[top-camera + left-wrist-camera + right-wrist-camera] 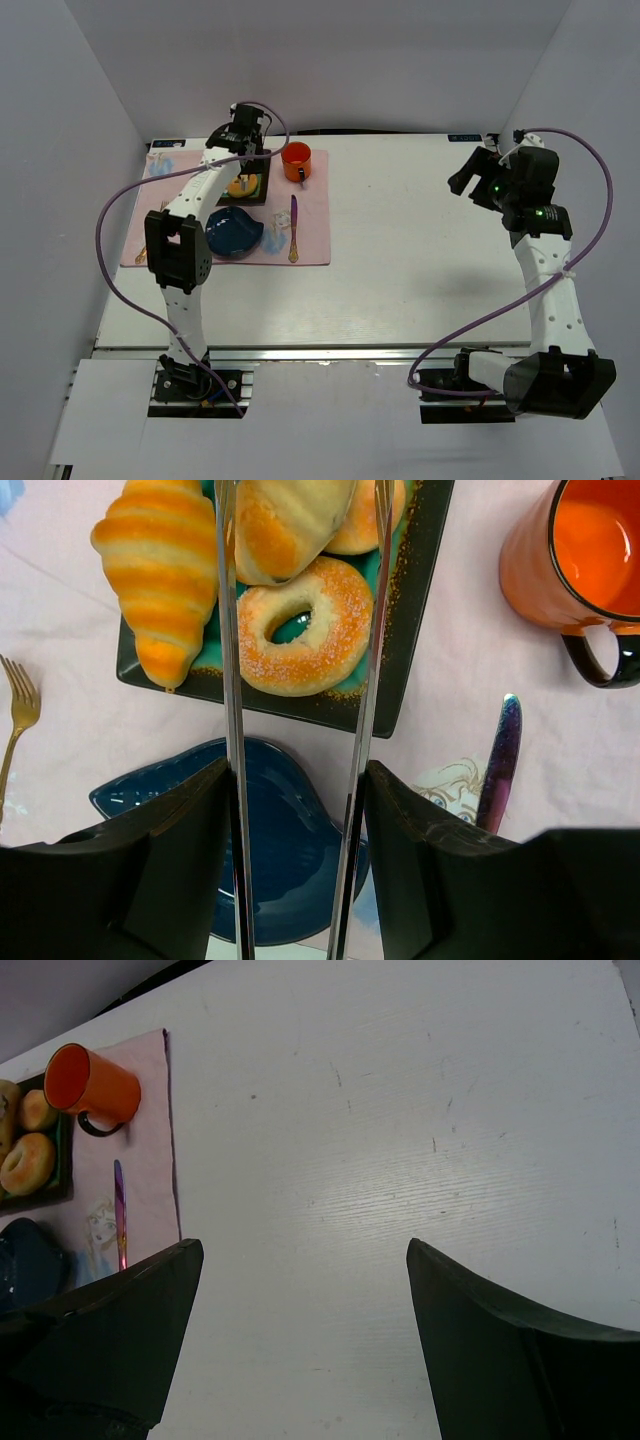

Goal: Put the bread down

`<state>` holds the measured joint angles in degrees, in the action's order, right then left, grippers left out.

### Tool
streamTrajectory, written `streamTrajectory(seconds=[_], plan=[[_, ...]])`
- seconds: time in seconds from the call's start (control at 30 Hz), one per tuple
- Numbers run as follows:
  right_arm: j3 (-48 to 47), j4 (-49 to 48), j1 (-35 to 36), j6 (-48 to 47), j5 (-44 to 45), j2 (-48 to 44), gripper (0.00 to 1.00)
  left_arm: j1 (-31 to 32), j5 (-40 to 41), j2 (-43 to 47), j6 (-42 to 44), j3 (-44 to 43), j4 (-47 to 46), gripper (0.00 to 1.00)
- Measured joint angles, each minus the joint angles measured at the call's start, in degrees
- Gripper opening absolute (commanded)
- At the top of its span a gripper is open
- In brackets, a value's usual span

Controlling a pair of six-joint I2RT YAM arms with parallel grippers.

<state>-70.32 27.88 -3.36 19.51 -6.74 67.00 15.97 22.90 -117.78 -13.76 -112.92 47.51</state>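
Golden-brown, the bread (pixel 285 530) lies below the empty left gripper (pixel 300 495), on the tray (pixel 400 670). It is not on the blue plate (pixel 290 820) yet, so placing is left.

Two bread rolls (pixel 285 525), one croissant (pixel 160 575), one ring pastry (pixel 300 625) — one mug (pixel 540 570)

The white table (pixel 420 270) has one pink mat (pixel 314 225) lying flat on it, on the left side near the back. A cartoon girl is drawn on the mat.
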Motion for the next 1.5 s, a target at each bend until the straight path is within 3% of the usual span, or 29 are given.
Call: streamTrajectory(seconds=[0.33,0.4,0.6,0.83,1.5], plan=[[0.2,-0.5,0.0,0.0,-0.1,0.0,0.89,-0.1,0.1,-2.2,0.2,1.0,-0.6,0.62],[0.7,-0.9,0.0,0.0,-0.2,0.0,0.90,-0.1,0.2,-2.7,0.1,1.0,-0.6,0.53],[1.5,-1.2,0.0,0.0,-0.5,0.1,0.89,-0.4,0.2,-2.9,0.2,0.9,-0.7,0.40],[2.0,-1.1,0.0,0.5,-1.0,0.2,0.89,-0.4,0.2,-2.9,0.2,-0.1,0.3,0.33],[3.5,-1.3,0.2,1.3,-1.6,0.1,0.89,-0.4,1.4,-1.2,1.8,-9.2,7.0,0.32]])
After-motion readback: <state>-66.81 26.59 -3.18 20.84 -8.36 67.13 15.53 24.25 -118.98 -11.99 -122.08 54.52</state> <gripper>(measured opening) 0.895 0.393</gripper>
